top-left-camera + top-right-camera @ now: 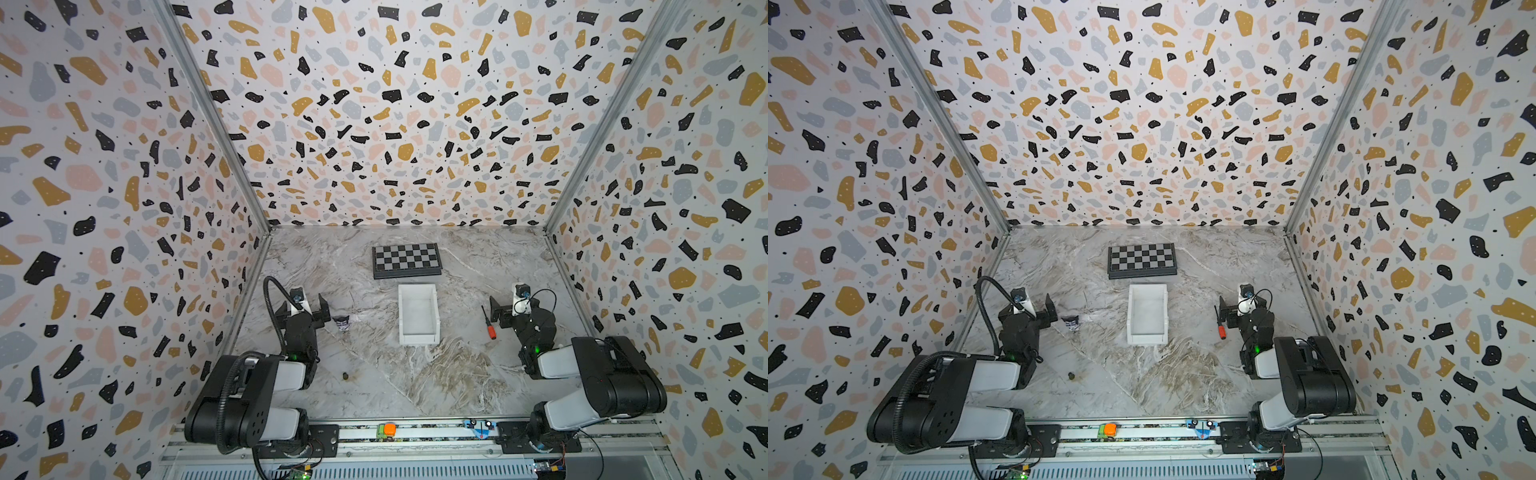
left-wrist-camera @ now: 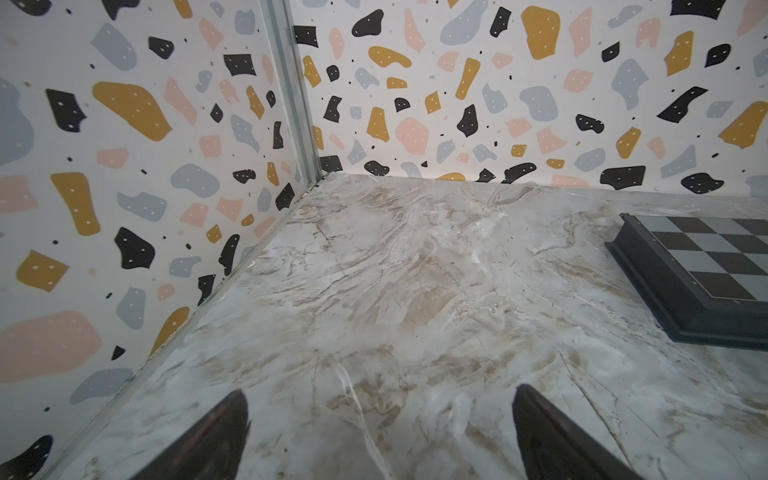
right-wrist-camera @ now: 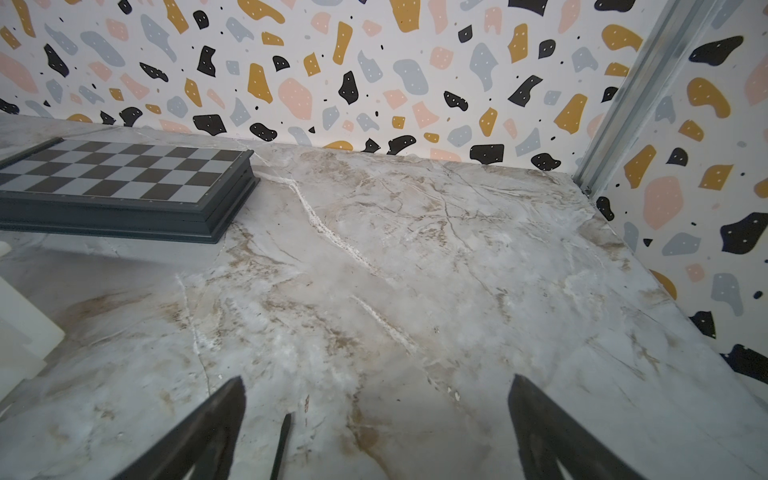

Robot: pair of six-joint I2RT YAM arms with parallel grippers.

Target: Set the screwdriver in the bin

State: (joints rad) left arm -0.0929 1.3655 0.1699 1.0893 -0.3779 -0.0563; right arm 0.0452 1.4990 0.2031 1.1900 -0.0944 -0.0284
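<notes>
I see the screwdriver [image 1: 489,324] lying on the worktop toward its right edge, red handle nearest me. My right gripper [image 3: 376,386] hangs wide open, the shaft's tip below and just left of its jaws. The white bin [image 1: 417,338] stands mid-worktop, apart.

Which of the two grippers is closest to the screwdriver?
The right gripper: the screwdriver lies on the table right beside it, while the left gripper sits on the other side of the white bin.
</notes>
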